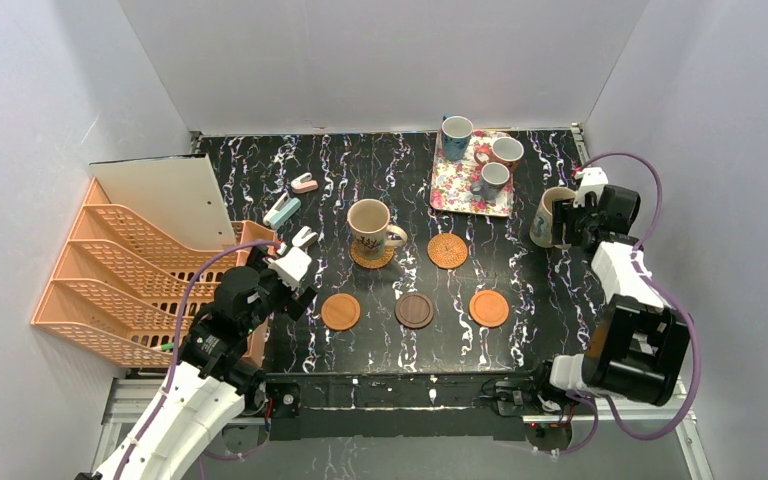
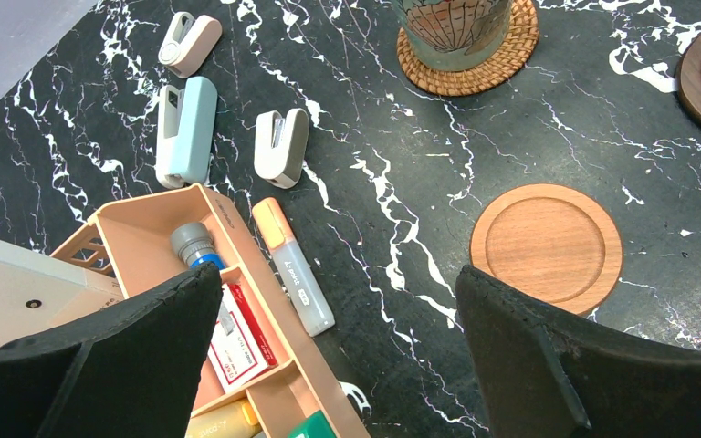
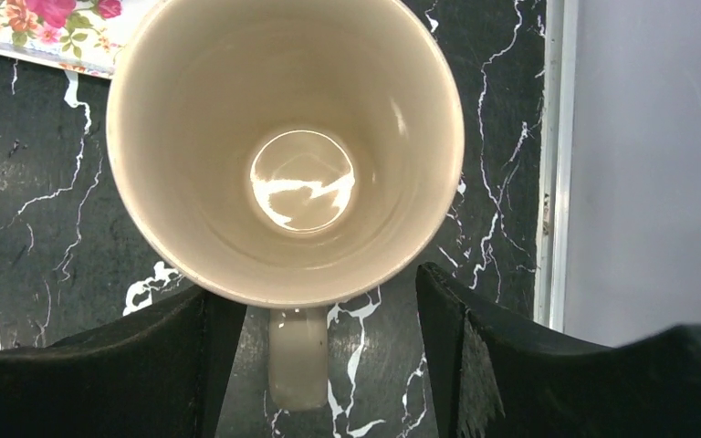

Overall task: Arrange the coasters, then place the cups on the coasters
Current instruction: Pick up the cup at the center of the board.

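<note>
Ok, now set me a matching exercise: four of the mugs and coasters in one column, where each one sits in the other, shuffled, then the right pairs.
Things
1. centre beige mug
2. right-hand beige mug
3. reddish small mug
4. dark brown coaster

Places
A. between the two smooth orange-brown coasters
B. on the floral tray
C. on a woven coaster
D. on the bare table, at the open right gripper

Pairs: 1-C, 2-D, 3-B, 4-A
</note>
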You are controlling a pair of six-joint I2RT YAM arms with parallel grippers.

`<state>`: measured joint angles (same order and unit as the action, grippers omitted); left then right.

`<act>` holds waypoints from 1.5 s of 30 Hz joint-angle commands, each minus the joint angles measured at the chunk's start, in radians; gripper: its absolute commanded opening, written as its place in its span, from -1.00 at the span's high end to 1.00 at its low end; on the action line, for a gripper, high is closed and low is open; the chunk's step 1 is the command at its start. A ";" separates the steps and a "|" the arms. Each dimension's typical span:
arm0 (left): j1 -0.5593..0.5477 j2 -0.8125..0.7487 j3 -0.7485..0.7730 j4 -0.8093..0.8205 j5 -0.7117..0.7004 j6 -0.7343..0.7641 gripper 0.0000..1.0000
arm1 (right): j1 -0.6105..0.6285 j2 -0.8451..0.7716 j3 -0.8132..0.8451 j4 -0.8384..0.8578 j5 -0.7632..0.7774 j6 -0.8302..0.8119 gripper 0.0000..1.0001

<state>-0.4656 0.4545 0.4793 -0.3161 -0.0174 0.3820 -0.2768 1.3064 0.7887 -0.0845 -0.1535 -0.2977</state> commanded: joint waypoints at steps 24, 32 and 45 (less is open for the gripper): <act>0.008 -0.003 -0.005 -0.010 0.013 0.005 -0.96 | -0.016 0.043 0.109 0.088 -0.075 -0.144 0.97; 0.009 -0.004 -0.004 -0.010 0.013 0.005 -0.96 | -0.016 -0.073 0.067 0.144 -0.146 -0.156 0.97; 0.010 -0.004 -0.004 -0.010 0.013 0.005 -0.96 | -0.016 -0.235 0.162 -0.058 -0.355 -0.177 0.97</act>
<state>-0.4603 0.4549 0.4793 -0.3183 -0.0147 0.3820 -0.2878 1.1580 0.8303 -0.1608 -0.3588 -0.4541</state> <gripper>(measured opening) 0.981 0.283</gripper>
